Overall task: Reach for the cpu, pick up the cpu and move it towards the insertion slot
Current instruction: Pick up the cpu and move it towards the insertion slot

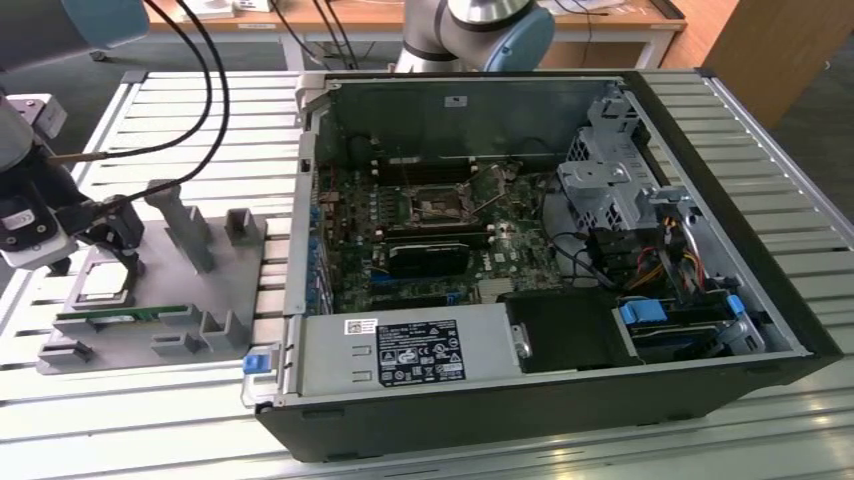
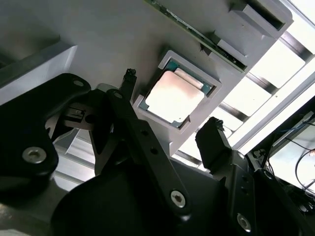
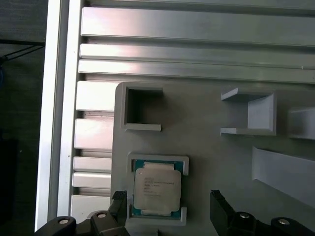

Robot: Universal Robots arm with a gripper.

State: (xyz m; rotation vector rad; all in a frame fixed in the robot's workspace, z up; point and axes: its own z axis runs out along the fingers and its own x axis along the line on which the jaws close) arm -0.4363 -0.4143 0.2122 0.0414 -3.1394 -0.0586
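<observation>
While over tray, claw astride cpu.

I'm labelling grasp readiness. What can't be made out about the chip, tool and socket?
Exterior view: how high the black tool hangs over the small silver-topped square cpu in the grey plastic tray; the angle hides the gap.
Exterior view: whether the dark square insertion slot with silvery frame stands open or latched; too small.
First wrist view: the tool's fingers, cut off by the picture's edge.
</observation>
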